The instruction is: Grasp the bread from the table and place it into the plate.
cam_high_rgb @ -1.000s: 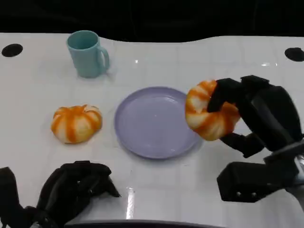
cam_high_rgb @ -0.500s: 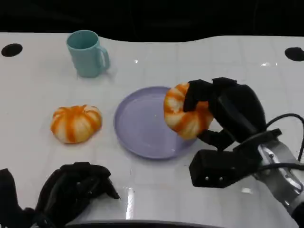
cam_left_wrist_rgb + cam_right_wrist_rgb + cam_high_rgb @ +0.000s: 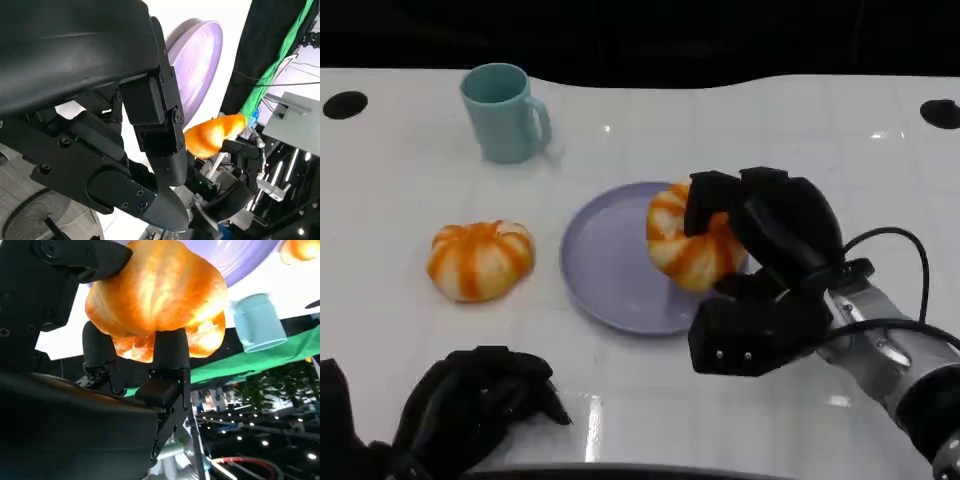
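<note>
Black fingers of the right hand wrapped around an orange-striped bread roll, now carried leftward from beside the purple plate to above its right half, apparently not yet set down; lowering and release likely next. Second roll unmoved on the white table, left of the plate; teal mug behind. Left hand low by the near edge, fingers curled in on nothing. Contact between roll and plate hidden under the hand; impossible to tell.

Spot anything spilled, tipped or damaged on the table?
Nothing stands out. The teal mug is upright, the purple plate lies flat, one bread sits whole beside it, and the right hand holds the other bread over the plate.
</note>
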`<state>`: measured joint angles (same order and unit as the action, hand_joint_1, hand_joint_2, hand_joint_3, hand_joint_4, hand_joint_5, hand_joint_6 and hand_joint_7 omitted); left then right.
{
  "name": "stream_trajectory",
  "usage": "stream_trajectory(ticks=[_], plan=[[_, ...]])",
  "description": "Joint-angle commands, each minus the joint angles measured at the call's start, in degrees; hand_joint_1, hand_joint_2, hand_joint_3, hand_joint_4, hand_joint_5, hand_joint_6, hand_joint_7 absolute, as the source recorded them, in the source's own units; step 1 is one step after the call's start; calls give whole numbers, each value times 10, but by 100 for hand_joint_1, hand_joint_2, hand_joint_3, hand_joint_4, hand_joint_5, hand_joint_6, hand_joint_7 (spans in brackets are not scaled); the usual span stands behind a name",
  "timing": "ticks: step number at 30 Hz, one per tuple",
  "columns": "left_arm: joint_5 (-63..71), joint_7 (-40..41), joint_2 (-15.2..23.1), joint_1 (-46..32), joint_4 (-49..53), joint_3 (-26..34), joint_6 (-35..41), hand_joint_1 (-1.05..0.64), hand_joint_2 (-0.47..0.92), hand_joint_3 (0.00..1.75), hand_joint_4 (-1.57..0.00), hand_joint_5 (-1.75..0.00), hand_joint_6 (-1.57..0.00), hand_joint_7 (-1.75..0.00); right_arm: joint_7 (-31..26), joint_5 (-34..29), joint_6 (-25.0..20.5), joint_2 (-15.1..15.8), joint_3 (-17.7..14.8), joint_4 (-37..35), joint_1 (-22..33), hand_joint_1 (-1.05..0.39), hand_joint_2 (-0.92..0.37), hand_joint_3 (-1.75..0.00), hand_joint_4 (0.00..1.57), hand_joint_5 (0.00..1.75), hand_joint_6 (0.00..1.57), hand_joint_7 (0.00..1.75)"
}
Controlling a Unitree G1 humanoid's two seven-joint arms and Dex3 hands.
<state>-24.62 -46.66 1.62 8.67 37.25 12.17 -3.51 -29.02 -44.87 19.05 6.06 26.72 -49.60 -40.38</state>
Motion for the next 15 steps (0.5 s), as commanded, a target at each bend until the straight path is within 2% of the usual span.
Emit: stream_trajectory(ticks=[1,3,4,5,7,10,15], plan=[[2,3,8,-10,-9,-1,1,-93,70,0,-81,-140,-149,0,52,33,-10,-5,-7,-12,-16,-19,-60,-68,84,126,84,56],[0,0,8,-9,-6,0,0,-92,70,0,-80,-140,-149,0,83,36,-15,2,-1,-4,-14,-27,-76,-33,78,80,79,20],[0,-1,8,-8,-5,0,0,-91,70,0,-80,-140,-149,0,99,35,-17,5,1,2,-13,-35,-85,-19,63,50,66,8],[-1,-2,8,-7,-3,0,0,-91,70,0,-80,-140,-149,0,115,34,-15,10,4,7,-13,-40,-88,-13,55,37,58,4],[0,3,8,-7,-5,0,5,-92,69,0,-80,-140,-149,0,152,41,-15,16,4,18,-9,-58,-91,-19,28,15,35,1],[0,9,7,-9,-13,-1,12,-92,69,0,-81,-139,-149,0,204,60,-19,21,-1,44,2,-73,-92,-30,8,4,16,0],[3,7,7,-8,-10,-3,5,-92,70,0,-80,-139,-149,0,282,98,-29,34,-13,113,31,-82,-92,-43,0,0,5,0]])
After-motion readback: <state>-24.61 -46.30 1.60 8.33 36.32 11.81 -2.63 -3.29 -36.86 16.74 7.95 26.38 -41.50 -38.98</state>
